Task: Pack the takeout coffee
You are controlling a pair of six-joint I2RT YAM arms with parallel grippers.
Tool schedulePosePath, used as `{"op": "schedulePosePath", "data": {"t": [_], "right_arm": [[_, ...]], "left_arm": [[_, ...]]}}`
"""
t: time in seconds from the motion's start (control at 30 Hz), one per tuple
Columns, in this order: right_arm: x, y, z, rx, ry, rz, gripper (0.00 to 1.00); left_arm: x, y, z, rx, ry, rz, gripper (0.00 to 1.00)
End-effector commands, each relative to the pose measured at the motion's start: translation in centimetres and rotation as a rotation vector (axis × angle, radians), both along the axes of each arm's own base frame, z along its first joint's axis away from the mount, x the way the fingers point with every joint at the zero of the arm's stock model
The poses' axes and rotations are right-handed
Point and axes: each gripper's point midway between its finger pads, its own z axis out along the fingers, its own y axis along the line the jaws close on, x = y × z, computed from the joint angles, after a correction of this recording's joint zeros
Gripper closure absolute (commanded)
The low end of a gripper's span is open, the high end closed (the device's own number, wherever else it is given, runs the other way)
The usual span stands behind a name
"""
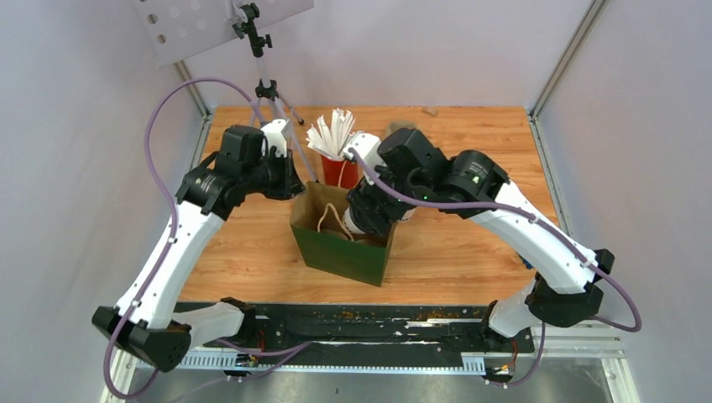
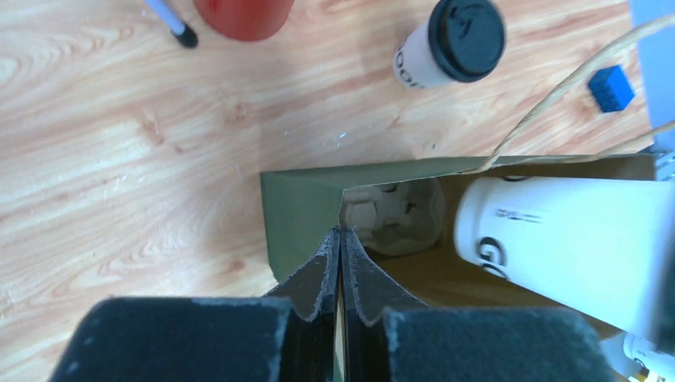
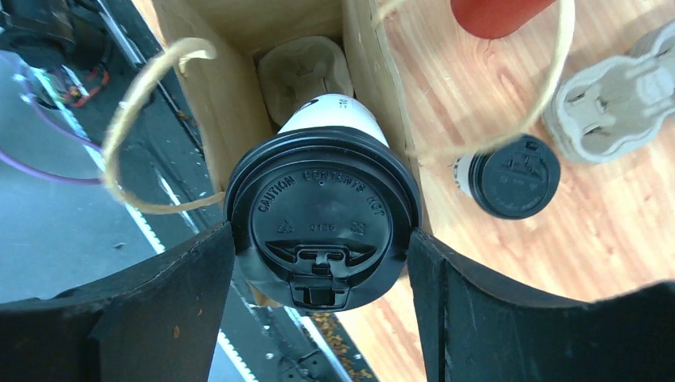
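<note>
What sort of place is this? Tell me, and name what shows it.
Probably a robot lab test cell staged for takeout packing: left arm and right arm bolted at a wooden table, a tripod behind, plus a green paper bag, lidded coffee cup and red cup of straws.

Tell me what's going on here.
The right hand holds a lidded coffee cup tilted into the open green paper bag, above the pulp tray at its bottom. The left hand is pinched shut on the bag's rim. A second cup stands on the table outside the bag, not yet packed.
</note>
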Motion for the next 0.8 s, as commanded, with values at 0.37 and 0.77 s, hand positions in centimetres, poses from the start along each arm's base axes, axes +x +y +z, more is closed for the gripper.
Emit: {"op": "schedulePosePath", "data": {"t": [0.37, 0.77], "right_arm": [[0.8, 3.6, -1.0, -0.163, -0.283, 0.154, 0.29], [-1.9, 3.8, -2.1, -0.161, -0.291, 0.246, 0.3]], "left_arm": [[-0.9, 0.6, 3.9, -0.116, -0.279, 0.009, 0.6], [-2.8, 1.7, 0.8, 0.06, 0.008, -0.043, 0.42]]}}
